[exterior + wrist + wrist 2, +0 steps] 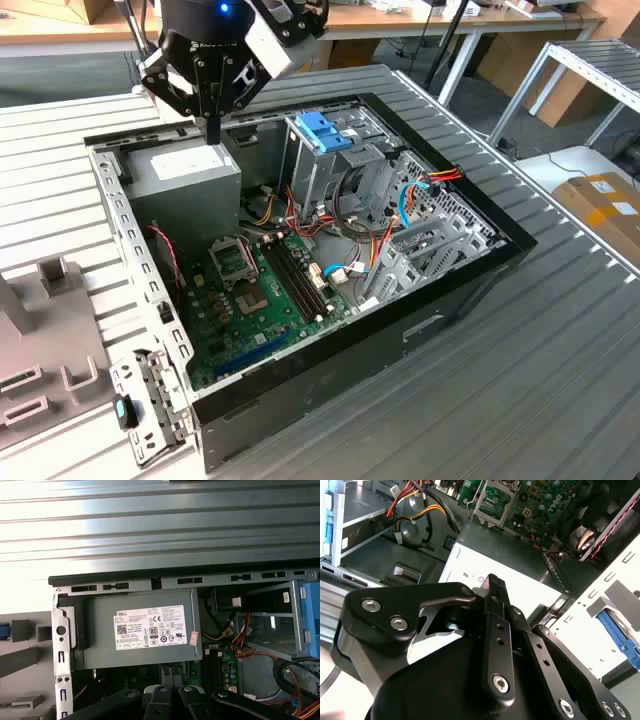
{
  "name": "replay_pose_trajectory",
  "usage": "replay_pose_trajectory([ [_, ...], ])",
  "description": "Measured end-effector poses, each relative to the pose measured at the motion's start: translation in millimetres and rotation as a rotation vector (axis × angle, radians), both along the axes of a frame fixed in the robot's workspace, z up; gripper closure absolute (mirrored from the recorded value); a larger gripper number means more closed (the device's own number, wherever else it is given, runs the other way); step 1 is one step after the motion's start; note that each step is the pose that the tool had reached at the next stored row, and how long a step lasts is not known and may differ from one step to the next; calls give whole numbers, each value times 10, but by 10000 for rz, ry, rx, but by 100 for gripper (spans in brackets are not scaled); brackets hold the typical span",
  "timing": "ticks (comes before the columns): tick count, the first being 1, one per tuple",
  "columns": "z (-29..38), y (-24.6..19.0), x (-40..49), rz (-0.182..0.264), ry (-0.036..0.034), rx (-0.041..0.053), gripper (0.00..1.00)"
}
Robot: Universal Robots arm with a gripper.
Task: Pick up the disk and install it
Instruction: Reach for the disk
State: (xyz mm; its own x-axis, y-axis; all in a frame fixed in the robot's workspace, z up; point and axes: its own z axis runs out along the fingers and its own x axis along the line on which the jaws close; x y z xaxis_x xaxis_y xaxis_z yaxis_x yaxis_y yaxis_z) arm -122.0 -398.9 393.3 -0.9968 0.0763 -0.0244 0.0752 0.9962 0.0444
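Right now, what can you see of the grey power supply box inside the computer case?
The power supply box is a rectangular box of dull grey metal, lying flat in a corner of the open computer case, against its wall. A white sticker with black print covers part of its top. Coloured wires leave one side. The green board lies beside it. The gripper hangs close above its top; whether it touches, I cannot tell.

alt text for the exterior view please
The arm's black gripper hangs just above the grey power-supply box inside an open computer case lying on a slatted metal table. A blue latch tops the drive cage nearby, and the green motherboard lies exposed.
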Motion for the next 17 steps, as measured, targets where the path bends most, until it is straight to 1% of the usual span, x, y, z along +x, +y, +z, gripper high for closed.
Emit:
replay_pose_trajectory([
  [17,0,0,-36,1,0,-1,90],
])
